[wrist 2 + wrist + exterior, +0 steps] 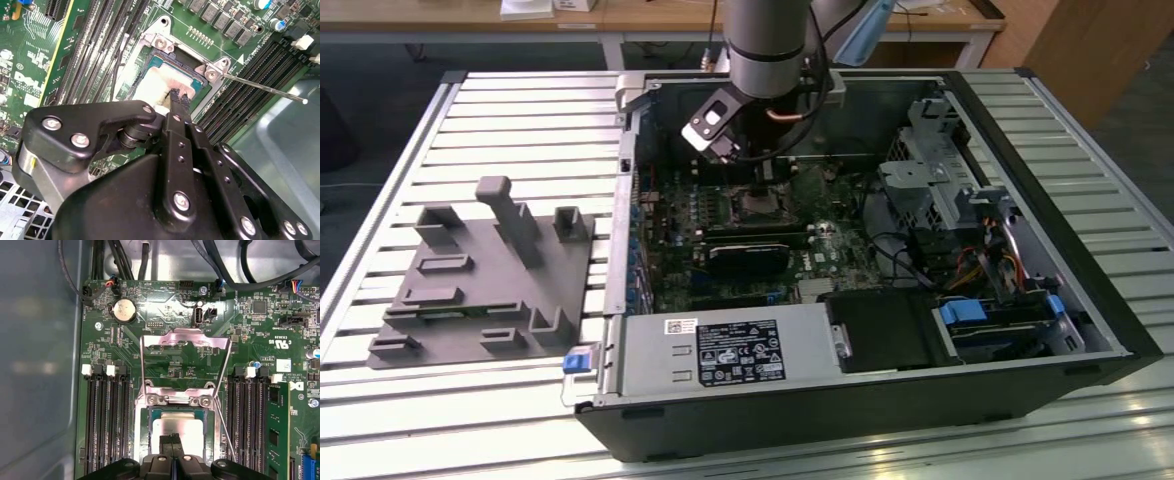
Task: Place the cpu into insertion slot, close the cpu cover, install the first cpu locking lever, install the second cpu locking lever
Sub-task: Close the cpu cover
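The clenched, empty end effector (pixel 172 439) hung just over the flat grey square cpu (pixel 189 430) in the silver-rimmed insertion slot (pixel 142 435); a bump might tilt it.

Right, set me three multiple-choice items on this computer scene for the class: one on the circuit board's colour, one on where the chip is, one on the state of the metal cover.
1. What colour is the circuit board?
A red
B blue
C green

2. Where is the chip?
A seated in the socket
B lying off the board
C lifted clear in the air

3. The metal cover is:
A shut over the chip
B swung open
C missing

Answers: C, the board is green in both wrist views. A, the chip sits inside the socket's silvery rim, right under the gripper. B, the cover's frame lies back from the socket and leaves the chip bare.
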Action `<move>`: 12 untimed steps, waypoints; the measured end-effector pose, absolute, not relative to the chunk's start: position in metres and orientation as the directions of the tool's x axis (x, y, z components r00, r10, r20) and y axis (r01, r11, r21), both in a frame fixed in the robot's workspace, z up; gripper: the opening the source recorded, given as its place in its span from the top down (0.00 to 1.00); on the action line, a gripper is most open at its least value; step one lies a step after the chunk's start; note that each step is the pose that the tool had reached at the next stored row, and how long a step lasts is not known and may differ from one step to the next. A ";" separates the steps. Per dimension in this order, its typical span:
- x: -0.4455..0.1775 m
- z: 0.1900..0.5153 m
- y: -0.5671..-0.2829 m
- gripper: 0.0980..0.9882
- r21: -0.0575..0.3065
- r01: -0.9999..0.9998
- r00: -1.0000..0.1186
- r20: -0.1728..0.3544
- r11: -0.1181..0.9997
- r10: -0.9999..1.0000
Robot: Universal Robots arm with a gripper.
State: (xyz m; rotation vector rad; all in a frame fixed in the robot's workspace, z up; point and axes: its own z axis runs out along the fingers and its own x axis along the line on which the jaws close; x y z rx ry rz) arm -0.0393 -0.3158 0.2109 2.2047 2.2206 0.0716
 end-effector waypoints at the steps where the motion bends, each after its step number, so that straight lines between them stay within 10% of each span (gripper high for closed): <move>1: -0.039 0.211 -0.316 0.99 0.041 0.999 -0.008 0.024 0.007 1.000; 12: -0.039 0.221 -0.316 0.99 0.040 0.999 -0.008 0.024 0.007 1.000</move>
